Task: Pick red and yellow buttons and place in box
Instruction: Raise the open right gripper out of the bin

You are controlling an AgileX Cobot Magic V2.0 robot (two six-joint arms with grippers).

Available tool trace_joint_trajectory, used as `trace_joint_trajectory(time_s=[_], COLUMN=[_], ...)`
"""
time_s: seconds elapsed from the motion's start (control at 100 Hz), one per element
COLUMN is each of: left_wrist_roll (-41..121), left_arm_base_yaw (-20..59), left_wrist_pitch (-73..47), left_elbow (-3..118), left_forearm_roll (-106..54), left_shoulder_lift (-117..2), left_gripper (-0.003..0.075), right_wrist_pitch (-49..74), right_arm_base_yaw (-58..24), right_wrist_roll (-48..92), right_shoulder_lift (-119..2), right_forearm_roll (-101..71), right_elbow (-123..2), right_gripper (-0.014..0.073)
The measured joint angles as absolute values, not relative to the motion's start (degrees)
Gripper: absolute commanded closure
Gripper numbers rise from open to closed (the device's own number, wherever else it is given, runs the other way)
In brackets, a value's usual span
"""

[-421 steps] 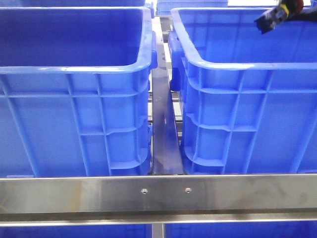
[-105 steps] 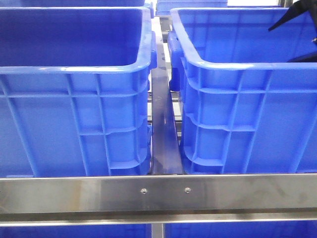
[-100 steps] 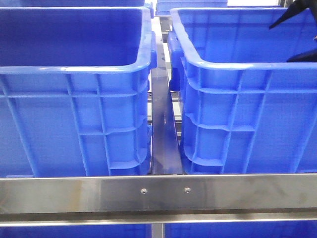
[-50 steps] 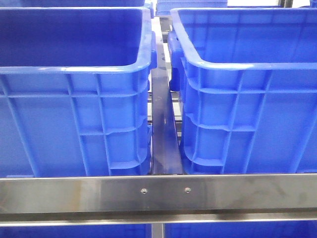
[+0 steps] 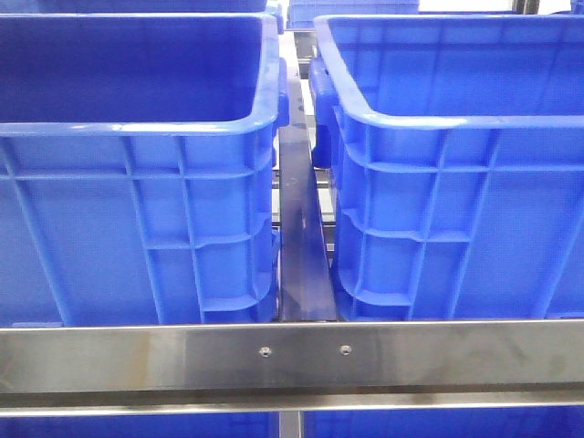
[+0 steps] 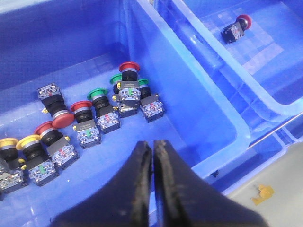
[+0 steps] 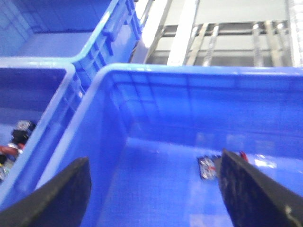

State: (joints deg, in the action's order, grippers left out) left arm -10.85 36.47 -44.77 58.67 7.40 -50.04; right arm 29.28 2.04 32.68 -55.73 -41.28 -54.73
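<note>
The left claw point(image 6: 152, 147) is pressed together above the buttons point(image 6: 94, 118); the right claw point(image 7: 154, 189) is spread over the box point(image 7: 156, 75).

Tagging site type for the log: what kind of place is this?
Likely a factory or warehouse sorting station: blue crates on a steel frame, and one crate holds loose industrial push buttons.

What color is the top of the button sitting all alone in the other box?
Red. The lone button in the neighbouring box shows its cap best in the left wrist view.
</note>
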Motion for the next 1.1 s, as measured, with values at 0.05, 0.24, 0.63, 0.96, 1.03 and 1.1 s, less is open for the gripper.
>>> trace_joint_trajectory(time_s=[0.05,0.24,0.63,0.96,1.03,1.1], left_wrist_roll=[-10.85,-10.85,-10.85,-10.85,-10.85,-10.85], left_arm_base_yaw=[36.47,36.47,36.47,36.47,36.47,36.47], left_wrist_pitch=[-44.77,-44.77,-44.77,-44.77,-44.77,-44.57], left_elbow=[58.67,58.67,58.67,58.67,58.67,58.67], left_forearm_roll=[7.4,7.4,7.4,7.4,7.4,7.4], left_shoulder_lift=[-50.04,-50.04,-50.04,-50.04,-50.04,-50.04], left_gripper=[0.0739,0.0739,0.0739,0.0738,0.0736,0.069], right_wrist_pitch=[28.75,28.27,28.27,28.27,28.27,28.27], right_arm_base_yaw=[2.04,2.04,2.04,2.04,2.04,2.04], right_wrist_roll=[32.68,32.68,32.71,32.8,32.8,32.8], right_shoulder_lift=[-52.91,-42.69,-30.42,-30.27,-30.27,-30.27], right_forearm_roll=[-40.65,-38.74,-37.67,-37.67,-37.67,-37.67], right_elbow=[-52.33,-43.78,-35.72,-35.7,-35.7,-35.7], right_gripper=[0.0012,0.0014,0.0407,0.0662,0.0662,0.0662])
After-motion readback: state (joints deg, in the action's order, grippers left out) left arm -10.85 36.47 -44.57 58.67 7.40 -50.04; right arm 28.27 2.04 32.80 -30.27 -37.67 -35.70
